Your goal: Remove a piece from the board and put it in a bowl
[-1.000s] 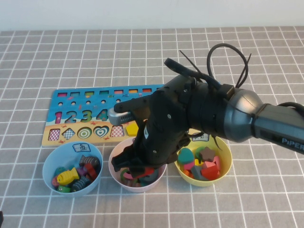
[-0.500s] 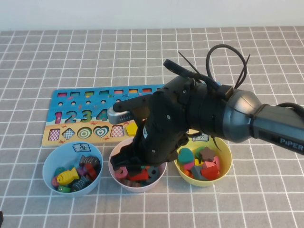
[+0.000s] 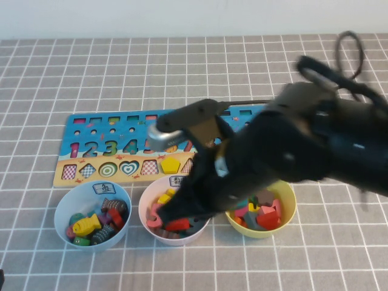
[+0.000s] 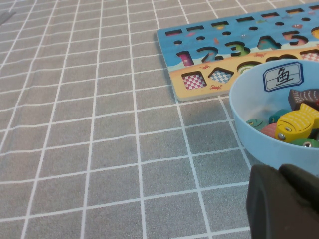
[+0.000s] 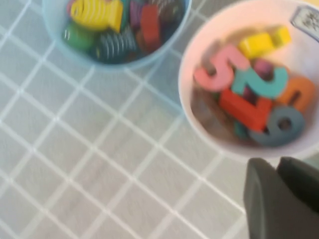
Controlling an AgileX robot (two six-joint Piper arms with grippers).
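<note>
The red 7 (image 5: pixel 242 108) is lying released in the pink bowl (image 3: pixel 145 206), lower centre; the right gripper (image 3: pixel 176 209) is hovering above, empty. The left gripper (image 4: pixel 284 199) is sitting clenched at lower left.

The board (image 4: pixel 234 45) carries printed numerals: 1, 2, 3, 4 read in the high view, and 2, 3, 4, 5 in the left wrist view. The light blue bowl (image 4: pixel 249 129) bears a white label (image 4: pixel 283 77) with the black character 鱼. The pink bowl (image 5: pixel 199 59) holds loose numerals 5, 2, 6 and a red 7 (image 5: pixel 245 110); its own rim label (image 5: pixel 308 19) is unreadable
</note>
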